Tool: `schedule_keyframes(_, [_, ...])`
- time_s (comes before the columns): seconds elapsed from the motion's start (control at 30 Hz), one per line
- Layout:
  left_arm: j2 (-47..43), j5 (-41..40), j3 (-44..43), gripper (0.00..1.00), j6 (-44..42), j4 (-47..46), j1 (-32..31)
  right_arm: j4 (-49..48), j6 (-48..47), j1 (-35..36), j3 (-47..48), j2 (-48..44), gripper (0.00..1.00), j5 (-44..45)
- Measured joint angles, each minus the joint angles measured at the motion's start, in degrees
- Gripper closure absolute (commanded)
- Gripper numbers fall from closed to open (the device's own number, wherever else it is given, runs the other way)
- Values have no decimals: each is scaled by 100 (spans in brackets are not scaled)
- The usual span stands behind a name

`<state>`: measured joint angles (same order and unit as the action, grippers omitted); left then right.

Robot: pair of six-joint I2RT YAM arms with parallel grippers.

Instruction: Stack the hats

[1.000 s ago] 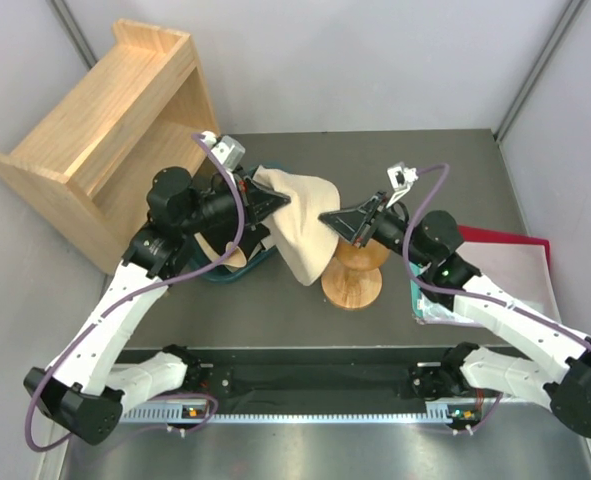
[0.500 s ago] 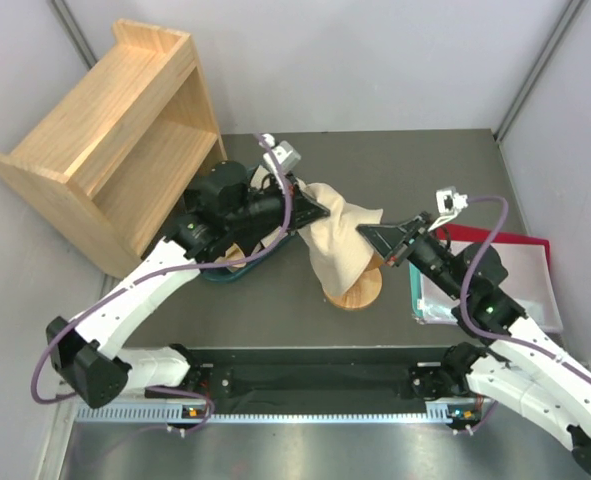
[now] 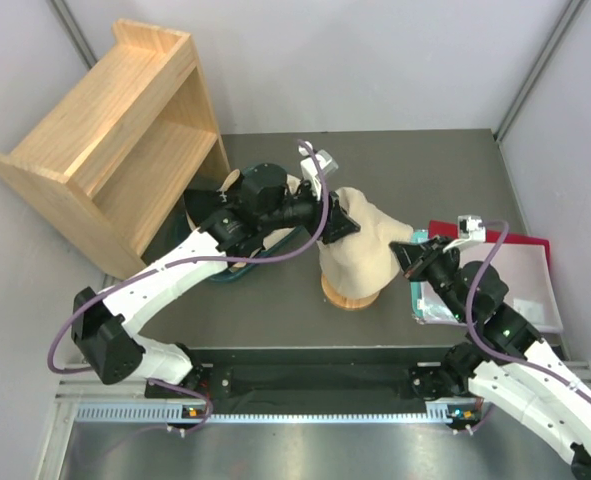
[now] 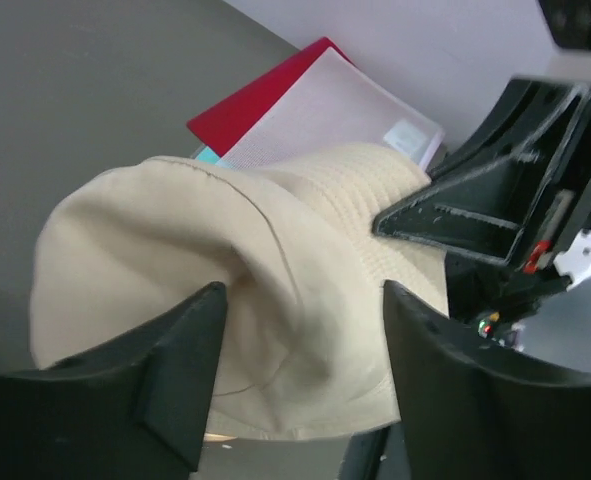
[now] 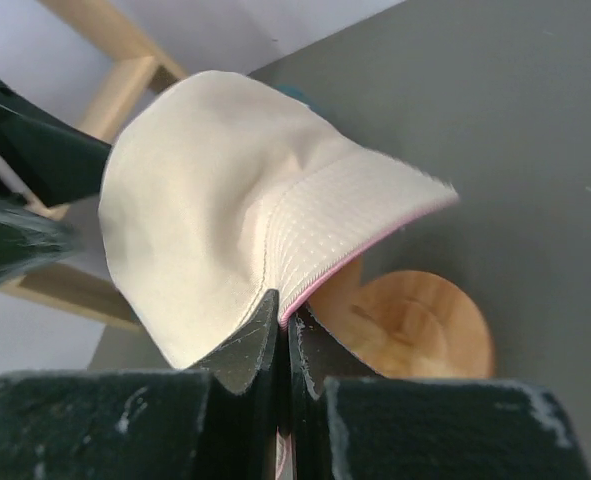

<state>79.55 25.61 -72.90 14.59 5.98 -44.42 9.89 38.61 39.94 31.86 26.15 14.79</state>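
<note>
A cream-beige hat (image 3: pixel 360 245) hangs in the air above the wooden stand, whose round base (image 3: pixel 350 297) shows below it. My left gripper (image 3: pixel 337 222) is at the hat's left side and stands open. In the left wrist view the hat (image 4: pixel 175 240) lies loose beyond the left gripper (image 4: pixel 300 305), whose fingers are spread wide. My right gripper (image 3: pixel 412 255) is shut on the hat's right brim. The right wrist view shows the right gripper (image 5: pixel 283 305) pinching the stitched brim of the hat (image 5: pixel 195 180), above the stand's base (image 5: pixel 415 325).
A teal tub (image 3: pixel 237 272) sits under the left arm, mostly hidden. A wooden shelf unit (image 3: pixel 115 130) stands at the back left. A red folder with a clear tray (image 3: pixel 520 275) lies at the right, under the right arm.
Both arms carried the hat to the right and down, above the stand. The left gripper has opened and let go of the hat; the right gripper still pinches the brim.
</note>
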Motion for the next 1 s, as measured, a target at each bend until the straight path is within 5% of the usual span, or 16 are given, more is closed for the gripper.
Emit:
schedule_keyframes(0.07, [-7,-131,0,12,11,-11,-9,249,33,2,-92,-116,100,234])
schedule_keyframes(0.27, [-341,-828,96,1,-57,-42,-2,739,260,2,-339,-442,100,706])
schedule_keyframes(0.67, [-1158,-3088,1034,1,-162,319,153,920,763,0,-844,-426,100,745])
schedule_keyframes(1.0, [-1615,-3668,1709,1,188,789,745,1222,1075,2,-944,-315,100,752])
